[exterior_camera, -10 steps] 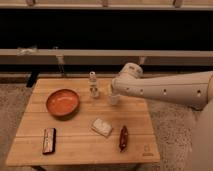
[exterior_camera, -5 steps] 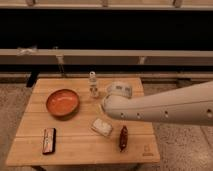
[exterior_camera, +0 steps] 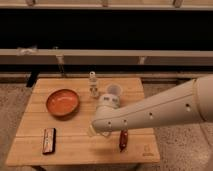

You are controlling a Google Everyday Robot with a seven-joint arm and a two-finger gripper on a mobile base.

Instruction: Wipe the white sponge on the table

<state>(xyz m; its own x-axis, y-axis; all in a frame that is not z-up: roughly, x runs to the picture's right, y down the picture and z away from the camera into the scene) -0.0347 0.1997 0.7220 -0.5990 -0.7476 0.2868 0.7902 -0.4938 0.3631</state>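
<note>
Jaws low at white sponge [exterior_camera: 91,131], near front edge of table [exterior_camera: 75,146].

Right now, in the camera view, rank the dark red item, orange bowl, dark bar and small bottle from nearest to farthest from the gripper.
The gripper hangs low over the table's front middle.
1. Dark red item, close beside it.
2. Orange bowl (back left) and dark bar (front left): too close to call.
3. Small bottle, far edge.

Dark wall [exterior_camera: 100,30], speckled floor [exterior_camera: 10,110].
A pale rail [exterior_camera: 150,56] runs beyond the counter's [exterior_camera: 30,145] far edge; floor shows past its left and right edges.
</note>
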